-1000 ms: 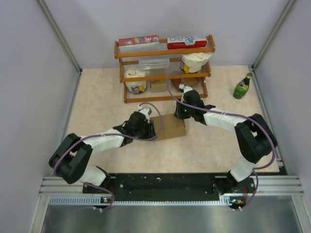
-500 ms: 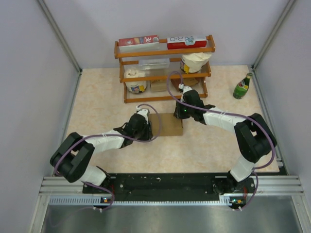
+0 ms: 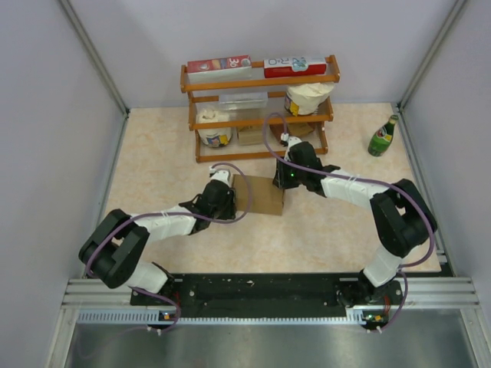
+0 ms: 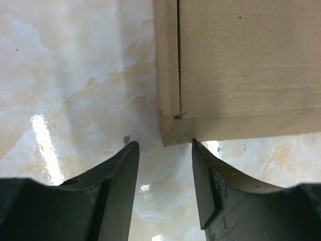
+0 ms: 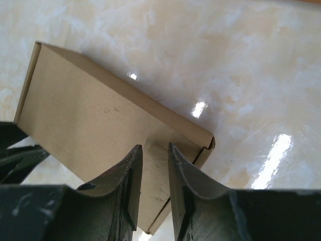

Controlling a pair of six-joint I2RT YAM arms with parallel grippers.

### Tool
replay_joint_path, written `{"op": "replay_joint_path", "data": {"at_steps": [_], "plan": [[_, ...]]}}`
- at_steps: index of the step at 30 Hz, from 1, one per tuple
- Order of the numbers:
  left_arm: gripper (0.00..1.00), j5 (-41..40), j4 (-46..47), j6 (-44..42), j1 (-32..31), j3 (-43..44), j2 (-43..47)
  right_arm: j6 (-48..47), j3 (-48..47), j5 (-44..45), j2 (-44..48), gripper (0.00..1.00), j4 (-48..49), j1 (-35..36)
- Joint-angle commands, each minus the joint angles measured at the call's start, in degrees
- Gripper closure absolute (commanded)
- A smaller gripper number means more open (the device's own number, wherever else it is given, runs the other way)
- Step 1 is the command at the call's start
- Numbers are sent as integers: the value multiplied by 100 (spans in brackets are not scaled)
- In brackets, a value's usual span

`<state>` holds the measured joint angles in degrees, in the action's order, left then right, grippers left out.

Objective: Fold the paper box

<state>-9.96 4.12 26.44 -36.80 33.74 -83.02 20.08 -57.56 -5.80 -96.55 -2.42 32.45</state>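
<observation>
While the paper box (image 3: pixel 265 197) lies flat, left pincer (image 4: pixel 164 145) sits half open, empty at its corner, right pincer (image 5: pixel 155 148) barely parted, empty, above.

- The left arm (image 3: pixel 165 225) stretches low and forward; the left gripper (image 4: pixel 163 146) has its fingers parted.
- The right arm (image 3: pixel 353 186) bends inward; the right gripper (image 5: pixel 154 150) shows a narrow gap.

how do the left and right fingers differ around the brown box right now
The left gripper has its fingers about half open, while the right gripper shows only a narrow gap. The left fingers sit just off a corner of the paper box, while the right fingers hang over its broad top face near one end. Both have dark fingers, and neither clearly clamps the box.
</observation>
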Motion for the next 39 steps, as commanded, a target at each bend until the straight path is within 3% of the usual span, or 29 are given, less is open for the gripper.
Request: {"op": "replay_joint_path", "data": {"at_steps": [1,6,12,14,17,20,23,29,39], "plan": [[48,-419,106,256,32,-183,181,-223,78,-640,355,72,-585,16],[48,-516,221,555,32,-323,453,-434,-281,-239,743,69,-725,-1],[49,-376,387,863,32,-631,971,-452,-1265,439,-82,69,-1156,-186],[53,-271,493,881,23,-736,1130,-417,-1564,745,-398,71,-1252,-265],[67,28,616,863,23,-737,1175,-557,-2012,1106,-855,78,-1480,-327],[100,196,643,916,23,-658,1043,-733,-2347,1362,-1216,89,-1753,-327],[100,248,739,986,32,-684,999,-812,-2383,1363,-1392,95,-1947,-309],[100,117,555,986,41,-561,823,-1023,-1830,871,-1296,95,-2008,-274],[100,-94,291,907,85,-403,708,-593,-161,-201,12,92,-2079,340]]}}
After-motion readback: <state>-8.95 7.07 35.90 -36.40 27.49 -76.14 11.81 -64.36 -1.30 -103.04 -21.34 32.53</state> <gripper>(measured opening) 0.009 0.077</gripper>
